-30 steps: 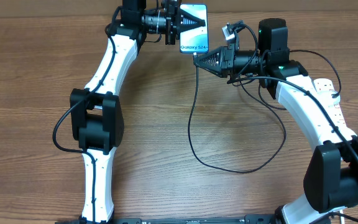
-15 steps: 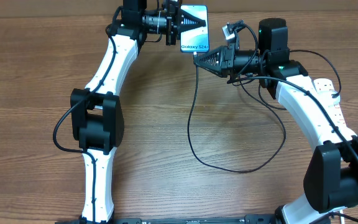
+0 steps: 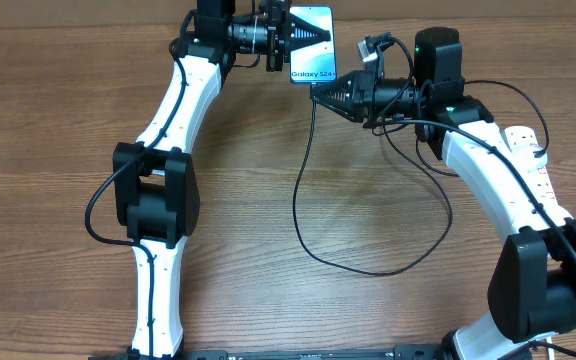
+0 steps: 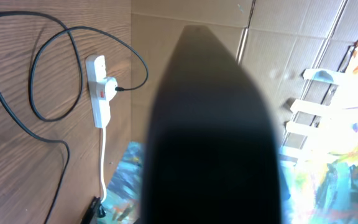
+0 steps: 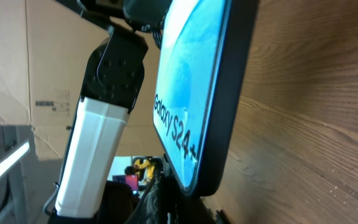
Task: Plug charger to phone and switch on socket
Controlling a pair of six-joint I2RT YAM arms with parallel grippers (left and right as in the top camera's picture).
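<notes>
Gripping charger (image 3: 295, 195) beside phone (image 3: 312, 45): right tool (image 3: 318, 93)

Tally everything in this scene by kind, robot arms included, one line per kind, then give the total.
Robot arms: 2 (left arm, right arm)
Phone: 1
Charger cable: 1
Power strip: 1
Total: 5

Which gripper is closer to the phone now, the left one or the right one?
Left. The left gripper holds the phone; the right gripper sits just off its bottom edge, holding the charger.
</notes>
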